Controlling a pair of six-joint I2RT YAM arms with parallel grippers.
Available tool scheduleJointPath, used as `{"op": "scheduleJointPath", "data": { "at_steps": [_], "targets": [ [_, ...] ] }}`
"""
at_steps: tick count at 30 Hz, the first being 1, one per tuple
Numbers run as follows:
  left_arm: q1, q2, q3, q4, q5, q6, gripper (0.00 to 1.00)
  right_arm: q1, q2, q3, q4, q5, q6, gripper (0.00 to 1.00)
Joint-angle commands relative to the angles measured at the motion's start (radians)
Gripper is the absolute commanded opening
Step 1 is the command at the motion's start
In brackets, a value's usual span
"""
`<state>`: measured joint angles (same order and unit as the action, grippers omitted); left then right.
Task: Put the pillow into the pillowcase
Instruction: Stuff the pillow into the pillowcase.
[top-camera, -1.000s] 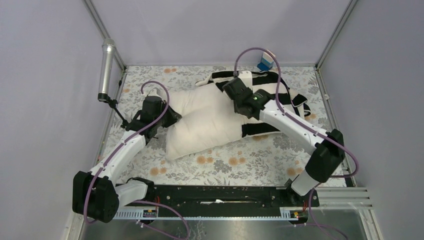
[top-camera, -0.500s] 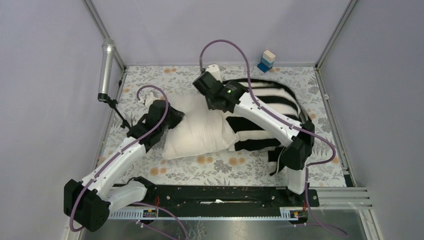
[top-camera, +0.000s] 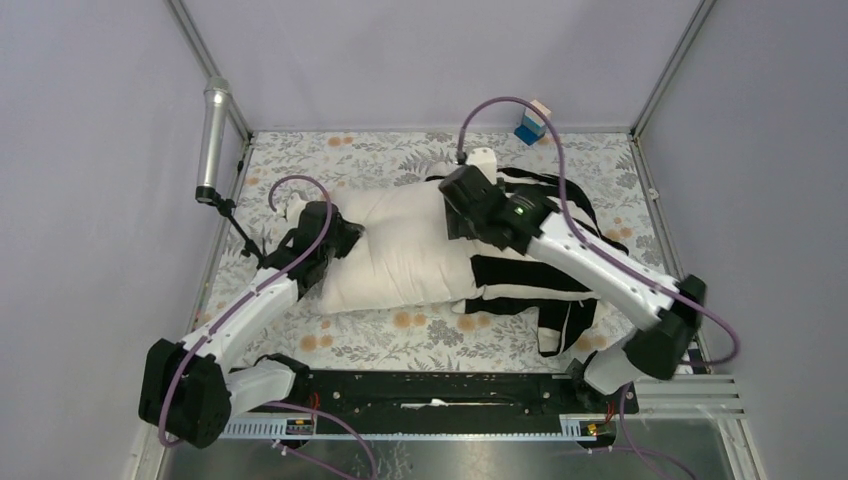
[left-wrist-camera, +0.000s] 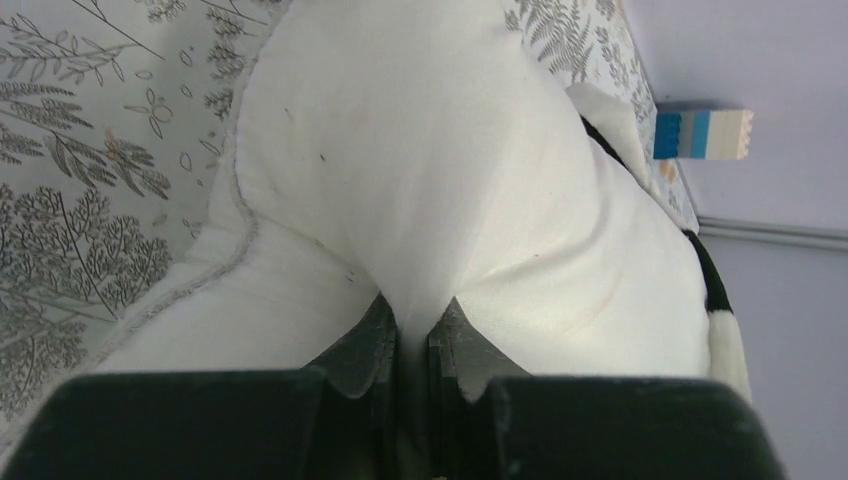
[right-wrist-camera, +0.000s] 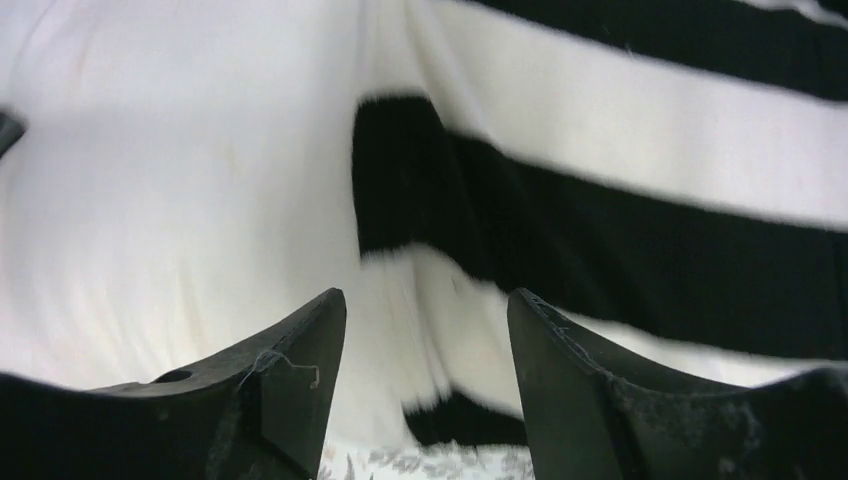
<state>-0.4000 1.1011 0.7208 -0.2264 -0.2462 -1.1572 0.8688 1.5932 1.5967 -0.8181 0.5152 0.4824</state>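
The floral cloth (top-camera: 400, 150) covered the table. The pillow (top-camera: 400, 250) lay across its middle, long axis left to right. Its left half was bare; its right half was covered by the pillowcase (top-camera: 530, 275). Whether the case wrapped fully round that end could not be told. The case's open edge crossed the pillow about midway, and a loose fold trailed toward the near right.

The left arm (top-camera: 250, 305) reached in from the near left to the pillow's left end. The right arm (top-camera: 600, 265) reached in from the near right over the case.

The left gripper (left-wrist-camera: 412, 320) was closed on a pinch of pillow fabric, which bunched up between its fingers (left-wrist-camera: 365, 345). The right gripper (right-wrist-camera: 425, 310) stood with its jaws apart and nothing between them. It sat just above the case's edge, where stripe met plain pillow.

A silver cylinder (top-camera: 213, 140) hung at the far left post. A small blue and white block (top-camera: 530, 125) stood at the far edge, right of centre, apart from the case.
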Motion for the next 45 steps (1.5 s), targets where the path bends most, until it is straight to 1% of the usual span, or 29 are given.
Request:
{"op": "scheduleJointPath", "data": {
  "at_steps": [1,2,5,7,8,9,10,11,12,14,18,20,22,23,24,25,28,32,35,41,42,45],
  "targets": [
    [0.084,0.088,0.037,0.035,0.066,0.015,0.00,0.091,-0.179,-0.144,-0.024,0.067,0.143,0.64],
    [0.093,0.098,0.042,0.039,0.075,0.021,0.00,0.113,-0.200,-0.185,-0.026,0.071,0.174,0.62],
    [0.109,0.114,0.054,0.039,0.090,0.033,0.00,0.142,-0.240,-0.307,-0.021,0.088,0.264,0.61],
    [0.119,0.108,0.054,0.031,0.093,0.039,0.00,0.140,-0.245,-0.366,-0.016,0.129,0.292,0.65],
    [0.123,0.102,0.054,0.023,0.093,0.042,0.00,0.129,-0.247,-0.388,0.009,0.144,0.278,0.69],
    [0.130,0.094,0.052,0.017,0.096,0.046,0.00,0.092,-0.251,-0.415,0.065,0.121,0.246,0.74],
    [0.133,0.085,0.048,0.013,0.099,0.048,0.00,0.040,-0.250,-0.440,0.138,0.066,0.196,0.75],
    [0.137,0.073,0.044,0.007,0.104,0.048,0.00,-0.022,-0.241,-0.464,0.220,0.022,0.146,0.76],
    [0.138,0.059,0.043,0.000,0.108,0.048,0.00,-0.072,-0.218,-0.452,0.278,-0.001,0.099,0.76],
    [0.138,0.027,0.034,-0.011,0.124,0.050,0.00,-0.140,-0.128,-0.338,0.325,-0.013,0.018,0.77],
    [0.136,-0.028,0.005,-0.014,0.151,0.046,0.00,-0.185,0.093,0.016,0.343,-0.016,-0.114,0.78],
    [0.135,-0.030,-0.010,0.002,0.172,0.047,0.00,-0.188,0.213,0.209,0.291,-0.016,-0.147,0.78],
    [0.135,-0.014,-0.012,0.012,0.184,0.059,0.00,-0.187,0.316,0.367,0.178,-0.015,-0.149,0.79],
    [0.136,-0.001,-0.007,0.016,0.188,0.070,0.00,-0.186,0.344,0.405,0.138,-0.012,-0.142,0.79],
    [0.137,0.018,-0.004,0.019,0.193,0.081,0.00,-0.183,0.351,0.401,0.128,0.003,-0.136,0.79],
    [0.136,0.031,0.001,0.022,0.197,0.087,0.00,-0.178,0.340,0.363,0.138,0.025,-0.129,0.79],
    [0.136,0.057,0.002,0.039,0.218,0.082,0.00,-0.167,0.228,0.174,0.222,0.089,-0.115,0.78],
    [0.136,0.084,0.010,0.053,0.241,0.065,0.00,-0.167,0.064,-0.053,0.290,0.143,-0.091,0.78],
    [0.136,0.088,0.005,0.059,0.237,0.052,0.00,-0.161,-0.049,-0.175,0.344,0.170,-0.078,0.76],
    [0.136,0.083,0.003,0.057,0.229,0.046,0.00,-0.158,-0.228,-0.360,0.444,0.187,-0.056,0.76],
    [0.136,0.082,0.005,0.054,0.228,0.047,0.00,-0.158,-0.241,-0.375,0.445,0.185,-0.056,0.75],
    [0.137,0.080,0.007,0.049,0.224,0.049,0.00,-0.158,-0.236,-0.408,0.428,0.135,-0.025,0.64]
  ]
}}
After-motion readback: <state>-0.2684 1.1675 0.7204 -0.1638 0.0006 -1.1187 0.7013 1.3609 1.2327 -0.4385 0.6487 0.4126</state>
